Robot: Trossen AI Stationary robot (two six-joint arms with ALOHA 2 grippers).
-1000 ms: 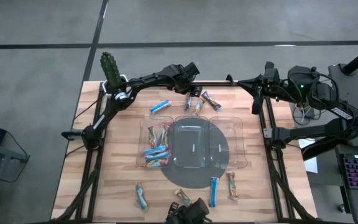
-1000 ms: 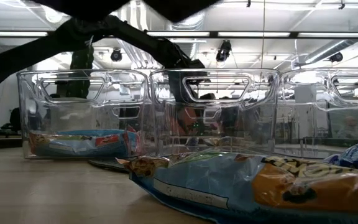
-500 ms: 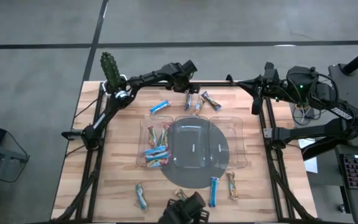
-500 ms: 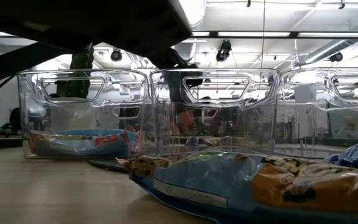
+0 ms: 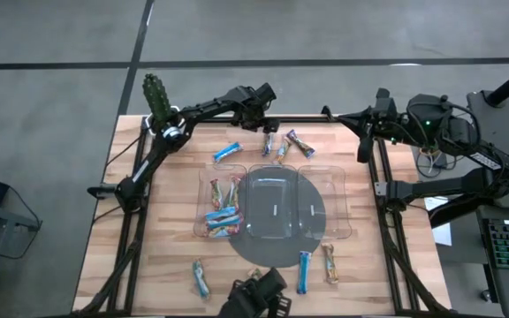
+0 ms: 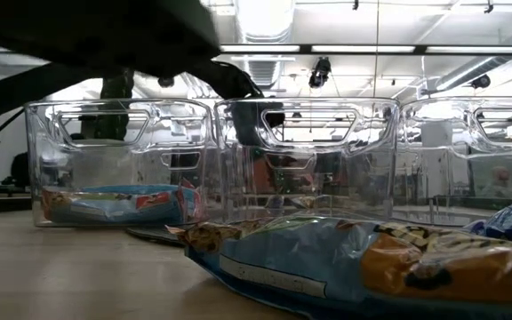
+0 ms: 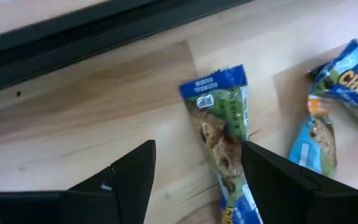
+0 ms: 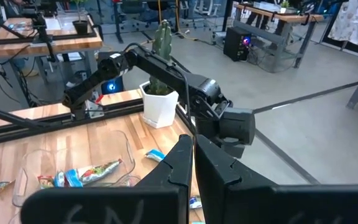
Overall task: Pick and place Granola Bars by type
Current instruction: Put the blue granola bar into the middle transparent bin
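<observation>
Two arms reach to the table's (image 5: 157,265) far edge. The left gripper (image 7: 194,180) hangs, jaws wide, over a green-and-blue granola bar (image 7: 224,134) lying there. The right gripper (image 8: 193,163) waits at the right far corner, jaws pressed together, empty.

Wooden table (image 5: 157,247), clear tray (image 5: 338,208), scattered granola bars (image 5: 228,153), potted cactus (image 5: 155,95)

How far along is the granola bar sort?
Early. Several Granola Bars already lie in the tray's left compartment; the other two look bare. The left hand, open, is above a green bar at the far edge. The right hand, shut, waits high above the table's right far corner. About eight bars remain loose.
</observation>
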